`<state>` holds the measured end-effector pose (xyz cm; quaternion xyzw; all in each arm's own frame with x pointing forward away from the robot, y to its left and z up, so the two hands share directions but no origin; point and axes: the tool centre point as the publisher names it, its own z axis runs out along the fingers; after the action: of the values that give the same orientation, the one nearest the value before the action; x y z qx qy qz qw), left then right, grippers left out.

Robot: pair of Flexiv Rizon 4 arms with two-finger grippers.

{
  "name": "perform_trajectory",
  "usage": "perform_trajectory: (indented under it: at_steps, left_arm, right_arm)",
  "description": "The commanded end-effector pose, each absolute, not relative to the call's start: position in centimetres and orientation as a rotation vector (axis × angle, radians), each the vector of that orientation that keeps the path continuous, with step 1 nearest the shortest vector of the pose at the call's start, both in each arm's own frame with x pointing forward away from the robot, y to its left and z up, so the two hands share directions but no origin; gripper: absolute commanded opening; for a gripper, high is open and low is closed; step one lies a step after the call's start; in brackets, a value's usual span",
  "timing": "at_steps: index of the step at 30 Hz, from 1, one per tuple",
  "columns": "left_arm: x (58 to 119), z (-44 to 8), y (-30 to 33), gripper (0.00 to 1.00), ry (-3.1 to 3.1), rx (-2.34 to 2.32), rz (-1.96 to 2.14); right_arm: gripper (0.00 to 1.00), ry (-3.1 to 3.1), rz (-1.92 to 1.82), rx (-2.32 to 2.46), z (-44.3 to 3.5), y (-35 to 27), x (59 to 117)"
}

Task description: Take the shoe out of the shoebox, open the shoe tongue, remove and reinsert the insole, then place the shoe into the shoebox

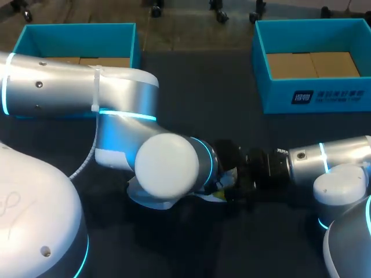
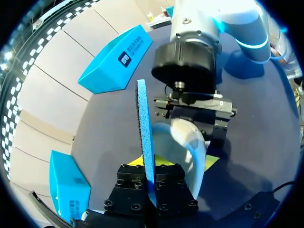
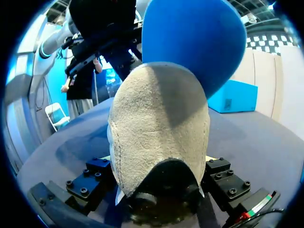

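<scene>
Head view: left arm hid most of the shoe. Left wrist view: left gripper clamped the blue insole edge-on, shoe just ahead. Right wrist view: right gripper held the shoe's heel, contact mostly obscured.

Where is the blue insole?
In the left wrist view, the blue insole stands on edge, clamped in the left pincer, right beside the shoe.

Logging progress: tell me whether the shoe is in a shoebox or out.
Out. The right gripper grips the shoe well clear of both shoeboxes; the left gripper holds the insole.
</scene>
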<state>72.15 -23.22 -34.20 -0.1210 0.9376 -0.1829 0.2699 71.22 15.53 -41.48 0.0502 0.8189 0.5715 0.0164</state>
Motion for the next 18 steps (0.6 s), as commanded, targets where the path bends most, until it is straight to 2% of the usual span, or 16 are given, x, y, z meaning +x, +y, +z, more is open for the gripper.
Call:
perform_trajectory:
  at_steps: [1,8,18]
  left_arm:
    - [72.4,-32.9,-22.7,0.0,2.575,-0.323,-0.528]
    - [71.9,-31.2,-24.1,0.0,2.704,-0.359,-0.578]
    - [70.9,-26.1,-26.8,0.0,2.988,-0.369,-0.778]
  right_arm:
    - [0.0,2.55,1.772,0.157,-41.3,15.6,71.2]
    - [0.0,2.55,1.772,0.157,-41.3,15.6,71.2]
    - [0.0,2.55,1.772,0.157,-41.3,15.6,71.2]
